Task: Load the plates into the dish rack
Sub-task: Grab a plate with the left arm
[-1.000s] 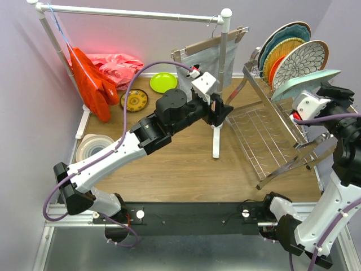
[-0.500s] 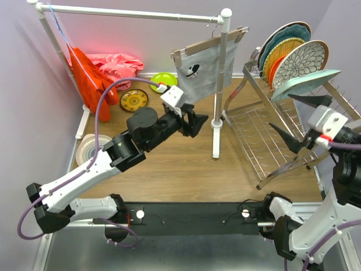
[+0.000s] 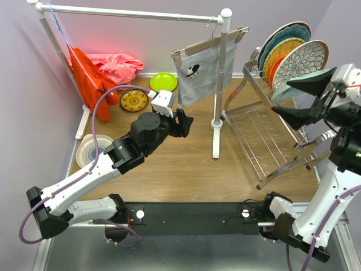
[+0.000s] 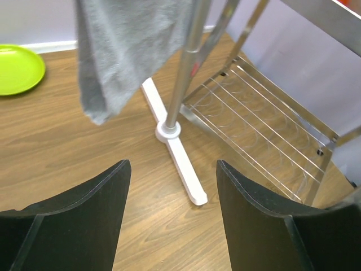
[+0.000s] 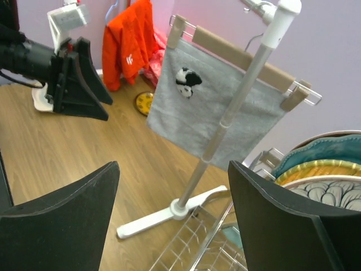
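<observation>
The chrome dish rack (image 3: 265,138) stands at the right. Its raised wing holds a teal scalloped plate (image 3: 285,33), a woven yellow one (image 3: 281,49), an orange one (image 3: 274,66), a white-floral one (image 3: 309,56) and a mint tray (image 3: 278,94) partly behind my right fingers. My right gripper (image 3: 298,99) hovers open and empty just in front of them. On the table at the back left lie a lime green plate (image 3: 163,82), a yellow-brown patterned plate (image 3: 134,100) and a white ringed plate (image 3: 90,148). My left gripper (image 3: 184,123) is open and empty mid-table, right of the lime plate (image 4: 20,68).
A white pipe clothes rail (image 3: 220,84) stands between the arms, its foot (image 4: 175,152) on the wood beside the rack (image 4: 254,118). A grey cloth (image 3: 203,70) hangs from it. An orange cloth hangs and a pink one lies heaped at the back left.
My right gripper has opened wider and turned near the mint tray on the rack. The left arm has drawn back leftward from the rail post.
</observation>
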Motion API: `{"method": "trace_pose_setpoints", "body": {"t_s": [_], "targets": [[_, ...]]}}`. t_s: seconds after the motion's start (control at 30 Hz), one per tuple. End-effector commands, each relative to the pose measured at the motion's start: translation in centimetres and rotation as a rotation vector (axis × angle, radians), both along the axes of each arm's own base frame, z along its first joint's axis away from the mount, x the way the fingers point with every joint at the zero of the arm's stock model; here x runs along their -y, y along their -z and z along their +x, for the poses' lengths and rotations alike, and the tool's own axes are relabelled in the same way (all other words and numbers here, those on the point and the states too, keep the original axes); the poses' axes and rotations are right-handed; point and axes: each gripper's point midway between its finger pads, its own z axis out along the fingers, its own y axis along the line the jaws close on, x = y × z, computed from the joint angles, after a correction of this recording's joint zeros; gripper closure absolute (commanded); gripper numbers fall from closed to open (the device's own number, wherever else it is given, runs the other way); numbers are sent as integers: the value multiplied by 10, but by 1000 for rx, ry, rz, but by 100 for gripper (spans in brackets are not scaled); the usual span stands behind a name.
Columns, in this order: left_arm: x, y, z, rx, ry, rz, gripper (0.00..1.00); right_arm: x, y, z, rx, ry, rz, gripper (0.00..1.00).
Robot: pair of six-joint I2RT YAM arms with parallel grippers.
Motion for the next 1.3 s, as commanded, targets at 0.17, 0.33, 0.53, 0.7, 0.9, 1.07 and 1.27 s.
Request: {"method": "trace_pose_setpoints", "body": {"t_s": [0.17, 0.33, 0.53, 0.7, 0.9, 1.07, 1.27], "targets": [[-65, 29, 18, -110, -308, -48, 29, 22, -115, 42, 123, 81, 165, 14], [-110, 80, 45, -263, -478, -66, 29, 45, -157, 75, 61, 147, 373, 17], [-185, 149, 57, -481, -812, 83, 31, 54, -162, 84, 45, 207, 393, 18], [-238, 239, 48, -735, -993, 299, 39, 60, -137, 93, 7, 240, 379, 18], [-280, 255, 70, -759, -1100, 377, 40, 61, -122, 93, -4, 252, 347, 18], [-306, 270, 80, -810, -1130, 435, 40, 61, -107, 94, -31, 251, 333, 18], [-309, 285, 83, -870, -1114, 458, 40, 60, -95, 92, -43, 251, 314, 17]]}}
